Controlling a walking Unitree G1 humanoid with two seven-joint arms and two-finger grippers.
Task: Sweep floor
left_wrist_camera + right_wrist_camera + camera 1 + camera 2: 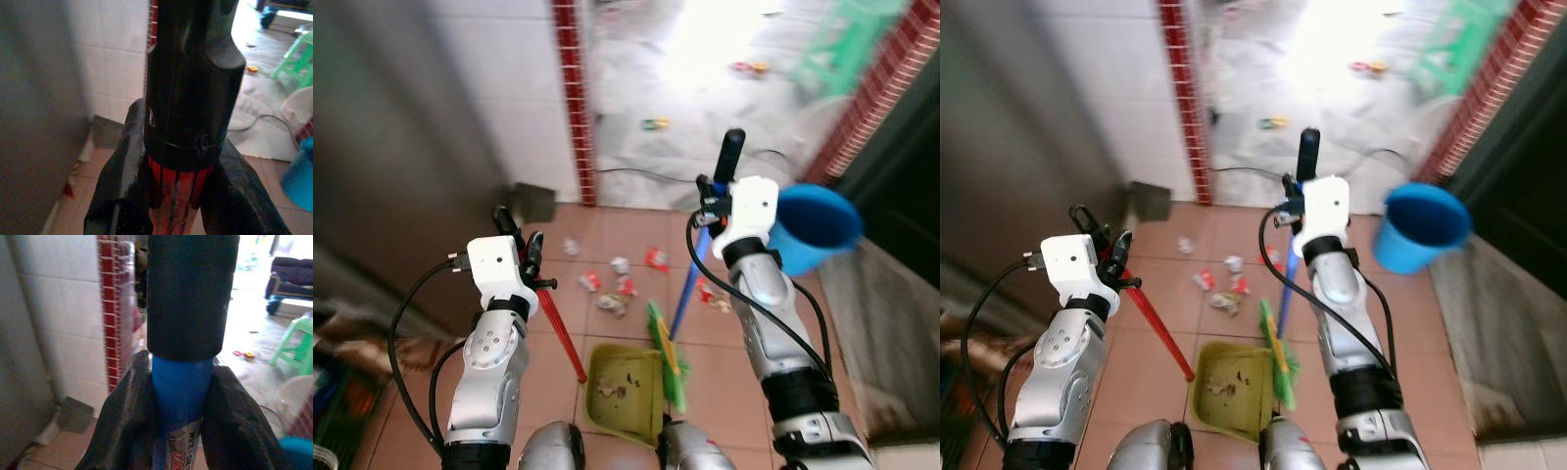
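Observation:
My left gripper point(521, 243) is shut on the red handle point(562, 333) of a yellow-green dustpan point(625, 388), which rests on the terracotta tiles between my arms. My right gripper point(713, 201) is shut on the blue broom handle point(688, 284) just below its black end grip point(729, 155). The green broom head point(666, 354) sits at the dustpan's right edge. Some dirt lies inside the pan. Scraps of paper litter point(615, 282) are scattered on the tiles just beyond the pan. In the wrist views, the red handle point(178, 188) and the blue handle point(180, 396) are each clamped between black fingers.
A blue bucket point(813, 230) stands close beside my right arm. A grey door or panel point(391, 147) and white tiled wall with a red brick edge point(572, 98) are at left. Beyond lies a bright floor with a cable, small litter point(655, 123) and a green stool point(842, 49).

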